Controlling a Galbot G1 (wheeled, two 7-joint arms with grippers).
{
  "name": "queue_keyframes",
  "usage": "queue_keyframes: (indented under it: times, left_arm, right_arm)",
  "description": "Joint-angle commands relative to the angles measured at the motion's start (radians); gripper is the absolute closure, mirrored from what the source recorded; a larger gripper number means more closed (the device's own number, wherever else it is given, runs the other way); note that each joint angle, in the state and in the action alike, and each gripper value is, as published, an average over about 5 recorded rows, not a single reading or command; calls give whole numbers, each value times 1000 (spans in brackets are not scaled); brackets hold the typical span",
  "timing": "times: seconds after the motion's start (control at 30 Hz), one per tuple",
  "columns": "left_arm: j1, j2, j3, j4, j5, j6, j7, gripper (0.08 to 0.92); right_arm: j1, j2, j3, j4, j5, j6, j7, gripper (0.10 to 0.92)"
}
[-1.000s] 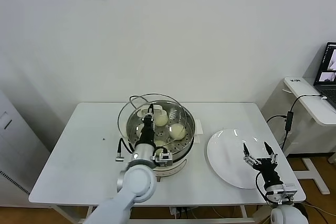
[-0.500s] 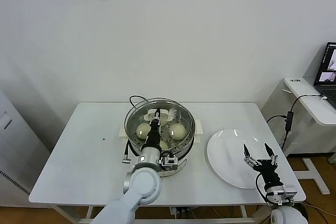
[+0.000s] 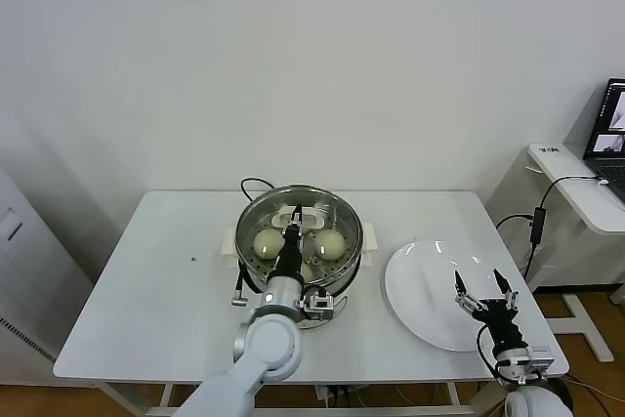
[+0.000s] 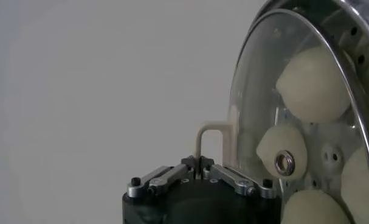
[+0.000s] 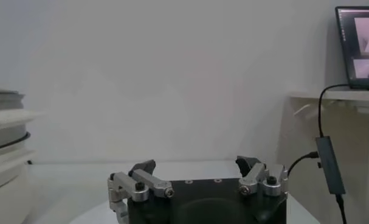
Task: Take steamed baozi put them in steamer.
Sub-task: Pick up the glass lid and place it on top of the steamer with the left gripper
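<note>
The steamer stands mid-table with a round glass lid lying flat on it. Through the glass I see four steamed baozi: one left, one right, one nearer, one farther under the handle. My left gripper is over the lid, shut on its loop handle. The left wrist view shows the gripper pinching that handle, with baozi behind the lid. My right gripper hangs open and empty over the near edge of the white plate; in its wrist view nothing is between the fingers.
A black cord runs behind the steamer. To the right of the table stands a side desk with a laptop and hanging cables. The steamer's side shows at the edge of the right wrist view.
The glass lid, tilted up a second ago, has come down flat onto the steamer with my left gripper still on its handle. The right gripper has sunk slightly.
</note>
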State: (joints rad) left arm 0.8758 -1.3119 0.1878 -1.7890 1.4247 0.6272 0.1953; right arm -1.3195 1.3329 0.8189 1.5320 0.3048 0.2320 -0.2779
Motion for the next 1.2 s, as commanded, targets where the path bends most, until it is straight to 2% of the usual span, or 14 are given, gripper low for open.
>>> queue_keyframes:
  times: [0.03,0.9,1.0,1.2]
  left_arm:
    - [1,-3,2,9,-1,-3,-2,896]
    - [19,7,-19,-17,-90,-2,6,893]
    - [29,29,-33,-77,-157,-7,17,847]
    - [74,99,-94,-259,-409,-55,86,675]
  right_arm:
    - [-1,0,3,-2,0,1,-1,203]
    - [-4,11,13,-9,-10,11,-6,203]
    - [-4,10,14,-9,-10,11,-7,203]
    - [-1,9,13,-10,-11,10,-8,203]
